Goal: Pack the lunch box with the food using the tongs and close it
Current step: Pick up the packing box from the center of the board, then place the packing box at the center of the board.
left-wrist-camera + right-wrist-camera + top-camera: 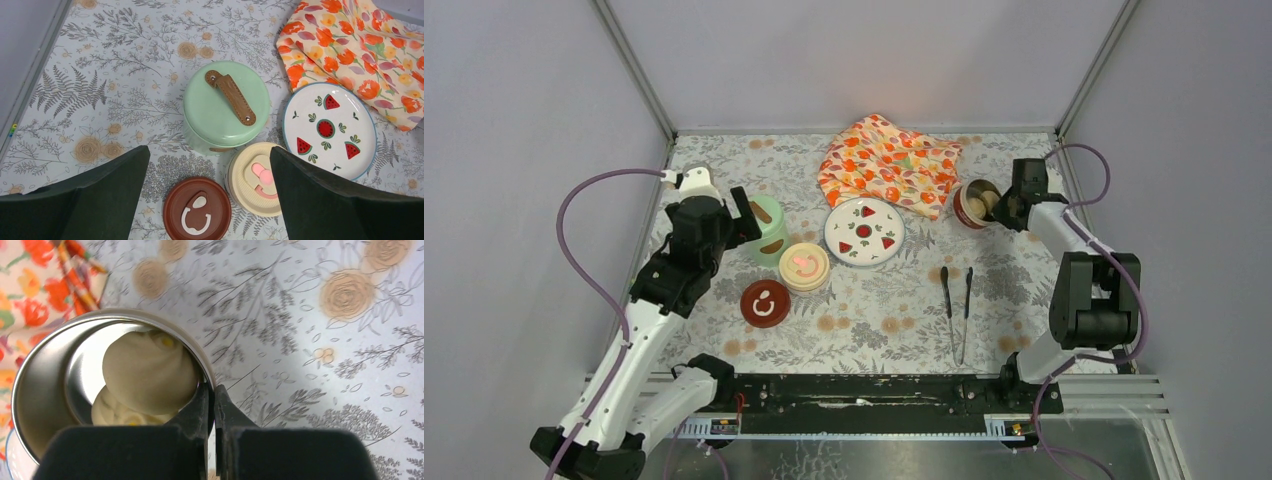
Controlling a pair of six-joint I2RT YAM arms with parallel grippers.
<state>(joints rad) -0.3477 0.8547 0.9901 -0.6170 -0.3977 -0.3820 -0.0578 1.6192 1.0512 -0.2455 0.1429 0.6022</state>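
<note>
Right gripper (211,390): clenched on the rim of an open steel bowl (40,365) holding pale beige balls (147,370), upper right of the top view. Left gripper (209,150): spread wide above the mint-green pot (226,102), centre left. Tongs (956,312): flat on the table (874,335), lower centre-right.

A robotics lab test cell: plain grey panel walls (524,100) in slim aluminium frame posts (636,68) enclose the floral-print worktop (874,310) beyond and beside the left arm's black fingers (100,200).
</note>
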